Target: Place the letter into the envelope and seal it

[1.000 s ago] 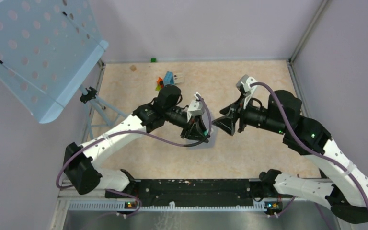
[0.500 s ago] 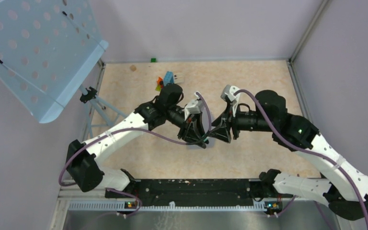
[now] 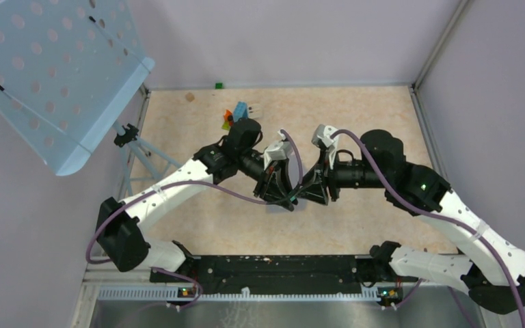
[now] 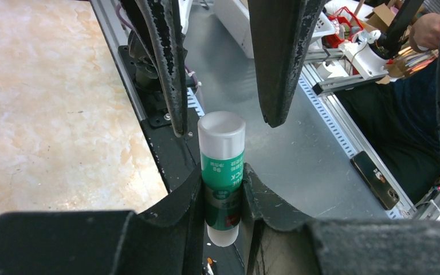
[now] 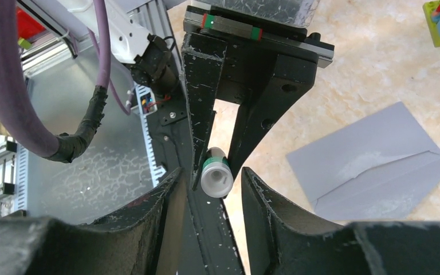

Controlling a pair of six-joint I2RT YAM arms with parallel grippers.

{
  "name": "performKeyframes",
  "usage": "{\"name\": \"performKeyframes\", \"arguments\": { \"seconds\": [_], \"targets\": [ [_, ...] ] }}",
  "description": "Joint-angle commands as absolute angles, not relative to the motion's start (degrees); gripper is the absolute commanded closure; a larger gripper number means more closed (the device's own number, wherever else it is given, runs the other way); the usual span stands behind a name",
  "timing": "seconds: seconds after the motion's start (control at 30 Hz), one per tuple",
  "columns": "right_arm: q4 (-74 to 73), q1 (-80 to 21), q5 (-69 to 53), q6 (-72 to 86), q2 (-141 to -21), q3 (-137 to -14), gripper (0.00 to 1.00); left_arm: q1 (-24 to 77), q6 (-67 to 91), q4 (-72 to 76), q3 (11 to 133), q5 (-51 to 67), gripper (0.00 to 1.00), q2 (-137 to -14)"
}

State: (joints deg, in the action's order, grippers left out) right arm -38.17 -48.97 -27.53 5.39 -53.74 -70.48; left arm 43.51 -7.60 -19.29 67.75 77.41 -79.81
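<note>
The envelope [image 5: 372, 166] lies flat on the table [image 3: 355, 123] near its middle, a plain grey rectangle with crease lines across it and a pale smudge along one fold. Nothing sticks out of it, and I cannot tell whether the letter is inside. In the top view the two hands almost wholly cover it.

Above it the left hand [image 4: 222, 189] is clamped on a glue stick [image 4: 222, 166], with its fingers pressed against both sides of the green-labelled body. The white cap stands clear beyond the fingertips. The right hand [image 5: 212, 177] faces it from the other side. It is partly open, with one finger on each side of the white cap. The left wrist view shows a narrow gap between the cap and each finger, so the right hand grips nothing. The two hands meet tip to tip over the middle of the table.

Toward the far edge, left of centre, sits a cluster of blue, orange and green blocks [image 3: 236, 115], well apart from the hands. A pale blue perforated panel [image 3: 48, 75] stands tilted on a stand beyond the table's left edge.
</note>
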Motion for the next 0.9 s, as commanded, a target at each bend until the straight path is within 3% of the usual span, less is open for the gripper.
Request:
{"name": "performKeyframes", "arguments": {
  "seconds": [0.0,0.33,0.63,0.73,0.87],
  "targets": [
    [-36.8,-49.0,-29.0,4.8,-54.2,-70.7,0.6,43.0,-7.4,-16.8,70.0,79.8,1.0,-80.0],
    [-37.6,-49.0,-28.7,4.6,-54.9,-70.5,0.68,42.4,-7.0,-16.1,70.0,79.9,1.0,-80.0],
    [-38.9,-49.0,-27.1,5.2,-55.8,-70.9,0.9,42.1,-6.7,-15.0,70.0,79.4,1.0,-80.3],
    [-39.8,-49.0,-22.9,7.5,-56.8,-72.2,1.0,42.0,-7.2,-15.0,69.9,70.5,1.0,-79.5],
    [-43.7,-49.0,-12.5,13.9,-60.2,-75.6,1.0,42.0,-7.9,-14.4,69.4,52.6,1.0,-77.5]
  ]
}}
